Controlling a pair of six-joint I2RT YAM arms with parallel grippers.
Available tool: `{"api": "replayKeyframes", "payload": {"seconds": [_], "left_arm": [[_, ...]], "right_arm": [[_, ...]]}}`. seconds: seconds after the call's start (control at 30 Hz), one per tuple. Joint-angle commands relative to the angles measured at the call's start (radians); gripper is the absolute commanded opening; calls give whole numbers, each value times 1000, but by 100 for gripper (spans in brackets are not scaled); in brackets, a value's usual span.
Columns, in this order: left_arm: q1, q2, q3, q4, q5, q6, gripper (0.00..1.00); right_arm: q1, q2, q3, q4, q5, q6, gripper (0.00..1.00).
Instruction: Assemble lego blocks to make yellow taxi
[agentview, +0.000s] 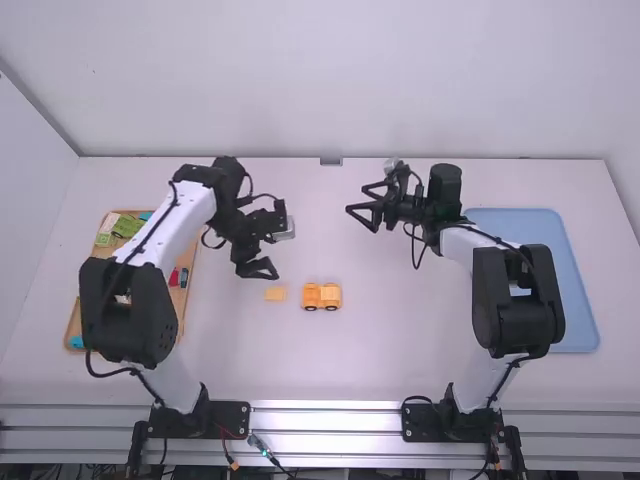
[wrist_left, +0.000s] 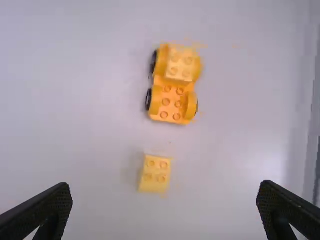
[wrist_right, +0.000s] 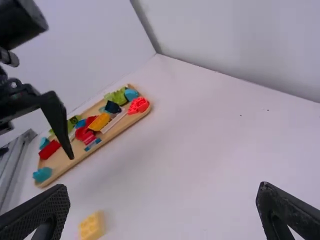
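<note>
Picking the loose yellow block (wrist_left: 156, 174) off the bench (wrist_left: 75, 110) near the wheeled car (wrist_left: 172, 95), we risk a skewed grip and bad press-fit: it lies slightly turned to our left pincer (wrist_left: 165, 192), spread like the right pincer (wrist_right: 164, 192).

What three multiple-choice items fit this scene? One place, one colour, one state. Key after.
1. Where is the loose yellow block?
A) In the wooden tray
B) On top of the wheeled car
C) On the table, apart from the wheeled car

2. Colour of the tray at the high view's right?
A) Blue
B) Red
C) Green

3. State of the left pincer?
A) Shut, empty
B) Open, empty
C) Shut on a block

Key:
1 C: left wrist view shows bare surface between block and car.
2 A: light blue in the high view.
3 B: fingers wide apart, nothing between their tips.
</note>
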Motion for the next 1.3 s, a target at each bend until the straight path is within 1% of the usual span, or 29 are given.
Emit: {"api": "replayKeyframes", "payload": {"seconds": [0.0,0.07,0.1,0.13,0.17,0.23,0.3,0.37,0.4,0.43,0.5,0.6,0.7,0.8,0.83,0.93,1.0,1.07,1.1,1.17,1.2,1.27], "left_arm": [[74,-26,-72,24,198,350,99],[109,-26,-122,89,222,304,99],[135,-26,-171,159,248,241,99],[146,-26,-196,202,264,212,99],[147,-26,-202,211,267,204,99],[162,-26,-262,291,275,124,99],[161,-26,-310,341,270,146,99],[150,-25,-370,378,295,272,99],[150,-23,-381,385,301,289,99],[152,-22,-415,416,323,322,99],[151,-6,-460,475,345,310,99],[150,22,-500,552,371,285,99],[150,69,-531,637,376,234,99],[151,105,-535,657,375,235,99],[151,129,-537,657,367,262,99],[151,159,-537,654,349,303,99],[150,172,-537,660,348,307,99],[150,181,-548,682,344,306,99],[151,186,-561,714,341,305,98],[151,187,-576,743,343,296,94],[150,187,-595,777,342,293,89],[150,187,-615,804,342,289,88]], "right_arm": [[3,9,12,-8,-48,-42,99],[10,9,12,-27,-48,-86,99],[19,9,12,-46,-48,-121,99],[25,9,12,-58,-48,-145,99],[26,9,12,-61,-48,-149,99],[45,9,12,-105,-48,-219,99],[61,9,12,-146,-56,-285,99],[87,9,12,-212,-100,-425,99],[89,9,12,-216,-103,-434,99],[103,9,12,-260,-121,-520,99],[129,7,12,-342,-115,-652,99],[155,-8,12,-454,-67,-776,99],[188,-45,12,-607,24,-909,99],[209,-71,12,-700,54,-982,99],[222,-90,12,-776,71,-1044,99],[231,-98,10,-837,91,-1094,99],[240,-90,-3,-829,96,-1094,99],[252,-89,-37,-780,105,-1083,99],[256,-89,-67,-710,121,-1040,99],[257,-89,-98,-620,153,-961,99],[257,-93,-136,-520,188,-880,99],[257,-96,-159,-464,201,-844,99]]}}
